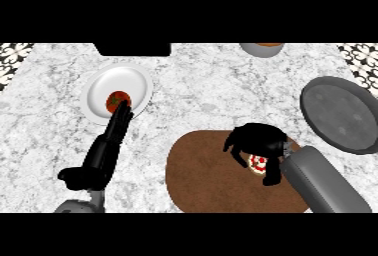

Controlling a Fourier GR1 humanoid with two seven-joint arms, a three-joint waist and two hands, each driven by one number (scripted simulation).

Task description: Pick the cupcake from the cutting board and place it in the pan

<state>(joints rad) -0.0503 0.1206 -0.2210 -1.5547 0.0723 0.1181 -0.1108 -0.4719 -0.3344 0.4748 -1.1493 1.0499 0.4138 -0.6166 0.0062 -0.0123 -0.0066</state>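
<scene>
Curling over cupcake [258, 163], right hand [255, 140] has fingers bent around it, grasping from above; cupcake sits on brown cutting board [203, 175], right part, mostly hidden. Pan [343, 112] lies well apart, toward right edge. Likely light, soft, frosting smears easily: hold base sides, not top. Left hand [111, 142] flat, fingers straight, tips at tomato [117, 100] on plate [100, 87].

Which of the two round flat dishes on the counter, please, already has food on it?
The white plate at left: a red tomato lies on it. The grey pan at right holds nothing.
</scene>
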